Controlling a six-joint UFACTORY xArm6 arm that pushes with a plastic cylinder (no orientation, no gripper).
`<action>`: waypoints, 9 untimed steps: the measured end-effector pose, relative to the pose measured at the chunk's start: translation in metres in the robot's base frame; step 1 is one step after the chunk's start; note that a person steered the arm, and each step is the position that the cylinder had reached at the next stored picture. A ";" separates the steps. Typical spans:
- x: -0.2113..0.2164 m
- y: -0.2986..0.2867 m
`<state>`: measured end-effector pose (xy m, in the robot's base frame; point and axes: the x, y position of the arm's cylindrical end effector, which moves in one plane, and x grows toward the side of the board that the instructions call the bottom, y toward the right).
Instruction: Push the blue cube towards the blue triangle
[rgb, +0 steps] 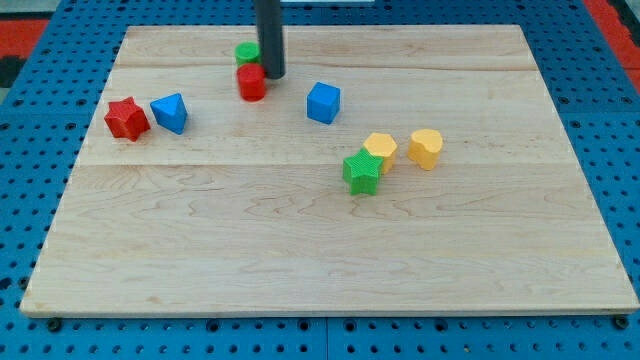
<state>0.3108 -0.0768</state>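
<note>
The blue cube (323, 102) sits on the wooden board right of centre near the view's top. The blue triangle (170, 112) lies at the view's left, next to a red star (126, 118). My tip (272, 76) is at the view's top centre, left of the blue cube and apart from it. It stands right beside a red cylinder (251, 82), and a green block (246, 52) lies just behind them.
A green star (362, 172), a yellow hexagon block (381, 149) and a yellow block (426, 147) cluster right of centre. The wooden board (330, 250) lies on a blue pegboard (30, 120).
</note>
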 end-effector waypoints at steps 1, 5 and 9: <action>0.038 -0.036; -0.036 0.090; 0.045 0.020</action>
<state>0.3557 -0.0570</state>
